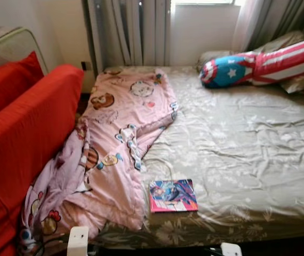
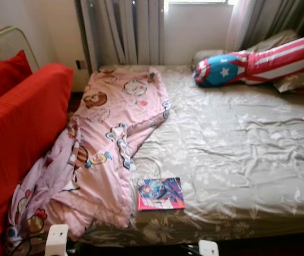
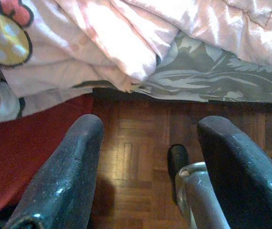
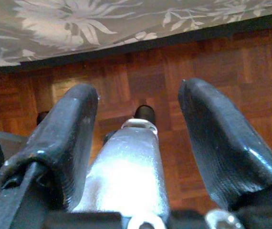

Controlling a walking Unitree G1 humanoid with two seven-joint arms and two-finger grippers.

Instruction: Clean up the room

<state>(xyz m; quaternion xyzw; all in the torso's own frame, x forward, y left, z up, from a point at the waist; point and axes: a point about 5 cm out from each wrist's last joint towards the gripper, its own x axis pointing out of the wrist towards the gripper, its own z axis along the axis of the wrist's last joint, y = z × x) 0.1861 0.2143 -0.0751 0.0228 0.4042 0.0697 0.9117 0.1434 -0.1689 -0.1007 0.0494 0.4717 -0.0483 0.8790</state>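
A pink cartoon-print blanket [image 1: 117, 138] lies crumpled along the left side of the bed [image 1: 248, 160] and spills over its near corner. Near the bed's front edge a colourful book [image 1: 173, 196] lies flat, just right of the blanket. A red, white and blue shield-print bolster [image 1: 258, 64] rests at the head of the bed. Both arms hang low beside the bed front. My left gripper [image 3: 148, 157] is open over the wooden floor, below the blanket's hanging edge. My right gripper [image 4: 138, 129] is open above the parquet, with nothing between its fingers.
A red sofa [image 1: 18, 144] with a red cushion [image 1: 8, 80] stands close along the bed's left side. Grey curtains [image 1: 130, 32] and a window are behind the bed. Grey pillows [image 1: 301, 80] sit at the far right. Parquet floor [image 4: 212, 57] runs under the bed front.
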